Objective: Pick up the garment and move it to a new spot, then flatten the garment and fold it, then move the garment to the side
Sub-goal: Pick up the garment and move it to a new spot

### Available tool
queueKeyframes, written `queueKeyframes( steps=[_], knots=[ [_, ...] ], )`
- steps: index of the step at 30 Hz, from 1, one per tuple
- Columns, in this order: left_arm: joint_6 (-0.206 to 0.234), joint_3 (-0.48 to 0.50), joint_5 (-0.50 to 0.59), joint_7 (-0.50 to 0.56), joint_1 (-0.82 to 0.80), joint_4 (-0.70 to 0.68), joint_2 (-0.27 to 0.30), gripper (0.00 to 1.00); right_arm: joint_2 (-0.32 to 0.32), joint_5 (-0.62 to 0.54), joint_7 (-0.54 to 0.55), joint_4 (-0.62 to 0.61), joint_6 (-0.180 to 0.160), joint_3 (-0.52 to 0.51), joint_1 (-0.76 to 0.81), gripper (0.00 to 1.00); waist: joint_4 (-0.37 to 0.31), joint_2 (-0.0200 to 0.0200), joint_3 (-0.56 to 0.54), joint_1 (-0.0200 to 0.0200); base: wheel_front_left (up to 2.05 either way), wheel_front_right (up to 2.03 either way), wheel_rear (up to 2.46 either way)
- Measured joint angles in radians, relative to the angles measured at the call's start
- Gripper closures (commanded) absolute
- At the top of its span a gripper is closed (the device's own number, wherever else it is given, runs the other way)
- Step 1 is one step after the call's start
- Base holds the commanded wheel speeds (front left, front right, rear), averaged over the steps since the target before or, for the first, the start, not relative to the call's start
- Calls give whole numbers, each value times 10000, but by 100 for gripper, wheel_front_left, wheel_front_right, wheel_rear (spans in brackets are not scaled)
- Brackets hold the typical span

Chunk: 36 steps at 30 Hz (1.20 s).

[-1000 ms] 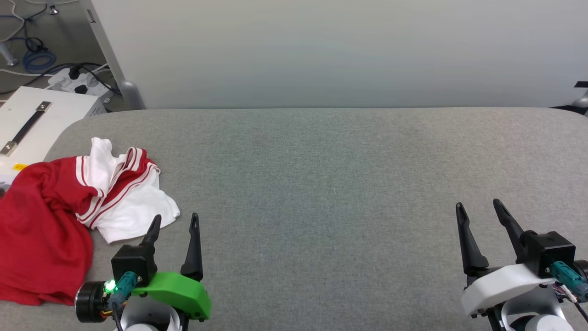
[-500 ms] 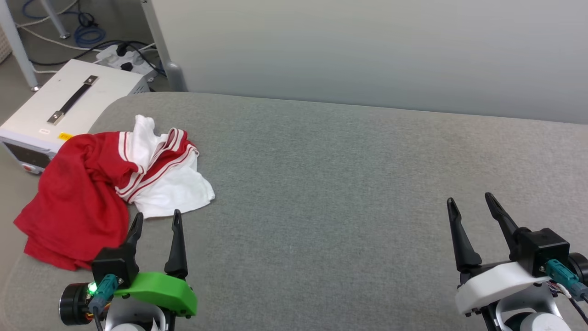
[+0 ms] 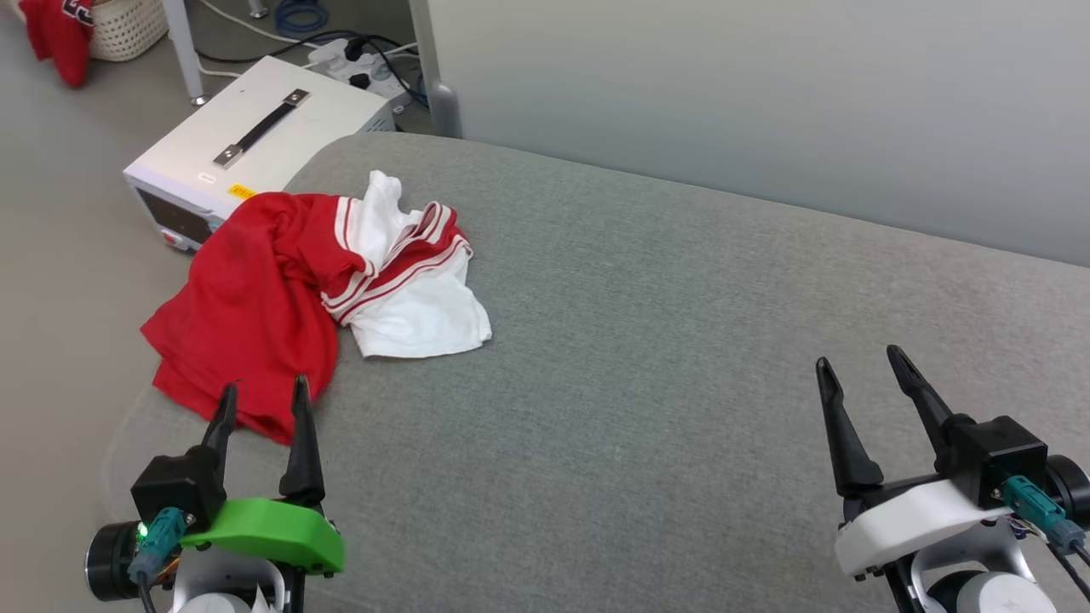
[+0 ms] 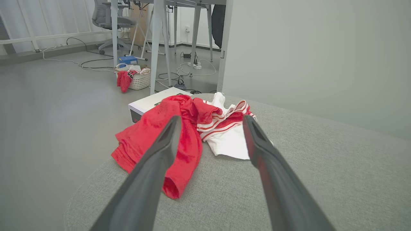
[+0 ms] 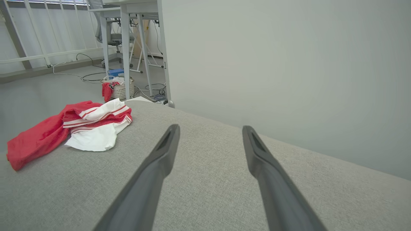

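The garment [image 3: 264, 298], a crumpled red shirt with white sleeves and striped trim, lies at the left end of the grey padded table [image 3: 664, 340]; its red part hangs over the table's left edge. It also lies ahead in the left wrist view as the garment [image 4: 179, 128] and at the left in the right wrist view as the garment [image 5: 74, 128]. My left gripper [image 3: 262, 390] is open, its tips just short of the red hem, holding nothing. My right gripper [image 3: 858, 358] is open over bare table far to the right.
A white box with a black handle [image 3: 255, 136] stands on the floor beside the table's left end, with cables and a power strip [image 3: 358, 60] behind it. A basket with red cloth [image 3: 85, 25] sits further off. A pale partition wall [image 3: 766, 111] runs along the table's far edge.
The head camera has swung to the left, so the garment and the box sit more to the right in the picture. Both grippers stay open; the left one now points at the red hem.
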Motion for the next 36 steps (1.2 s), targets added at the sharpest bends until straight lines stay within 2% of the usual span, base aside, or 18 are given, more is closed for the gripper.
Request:
queueKeyframes(
  steps=[7,17,28,36],
  knots=[
    [-90,176,-123,-153,-11,123,0,0,0,0,-13,-123,2,33,-153,0,731,1,80,0,0,0,0],
    [-186,341,-389,-324,-211,282,0,0,0,12,-29,-257,2,50,-192,0,1441,0,179,0,0,0,0],
    [-255,351,-771,-587,-368,487,0,0,0,84,-58,-456,2,61,-306,0,1838,0,294,0,0,0,0],
    [-359,552,-1179,-763,-1476,1319,163,0,0,205,-21,-721,2,142,-655,0,1828,0,714,0,0,0,0]
  ],
)
